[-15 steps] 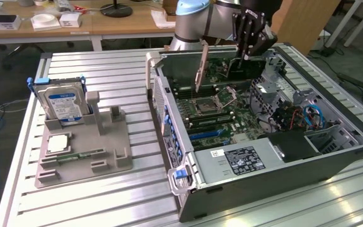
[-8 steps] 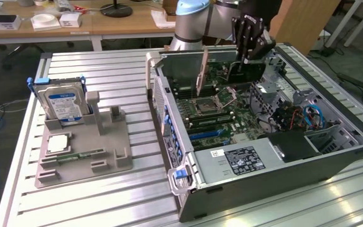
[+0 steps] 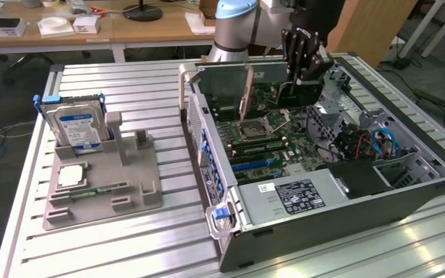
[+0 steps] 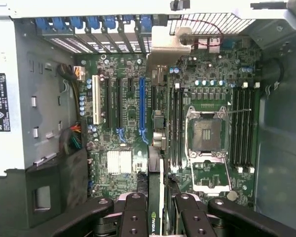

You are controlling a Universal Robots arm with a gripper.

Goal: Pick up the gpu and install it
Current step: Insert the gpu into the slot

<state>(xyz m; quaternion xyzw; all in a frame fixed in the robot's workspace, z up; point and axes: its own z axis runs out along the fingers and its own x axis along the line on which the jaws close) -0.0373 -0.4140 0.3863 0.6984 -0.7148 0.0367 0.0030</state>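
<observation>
Edgewise in the wrist view, the gpu [image 4: 154, 205] is a thin dark card with a pale green strip, clamped between the gripper's [image 4: 157, 200] 2 narrowly parted fingers [image 4: 133, 210]. It hangs upright above the motherboard [image 4: 123, 113] inside the open computer case [image 3: 323, 226]. Its logo is cut off, and whether its lower edge touches the board is unclear.

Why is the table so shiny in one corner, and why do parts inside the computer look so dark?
Exterior view: room light glares off the ribbed metal table at that view's lower right. Wrist view: the computer case has a rim washed out white, the motherboard is evenly lit, and the black cover beside it lies in shadow.
</observation>
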